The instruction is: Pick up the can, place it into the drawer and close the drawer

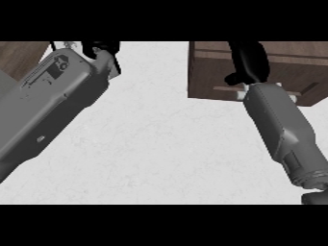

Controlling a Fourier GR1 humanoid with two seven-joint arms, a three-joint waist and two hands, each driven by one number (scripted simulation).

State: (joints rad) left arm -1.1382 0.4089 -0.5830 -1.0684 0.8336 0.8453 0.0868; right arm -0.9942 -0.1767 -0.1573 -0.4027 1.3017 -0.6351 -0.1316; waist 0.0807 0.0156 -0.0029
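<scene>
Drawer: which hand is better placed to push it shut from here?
Right. The right hand already reaches over the brown drawer at upper right. The left hand sits at the upper left, away from it. No can is visible.

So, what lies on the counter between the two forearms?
Nothing: in the head view the white counter between the left forearm and right forearm is bare.

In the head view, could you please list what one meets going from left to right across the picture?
Left forearm → left hand → white counter → wooden drawer → right hand → right forearm.
</scene>
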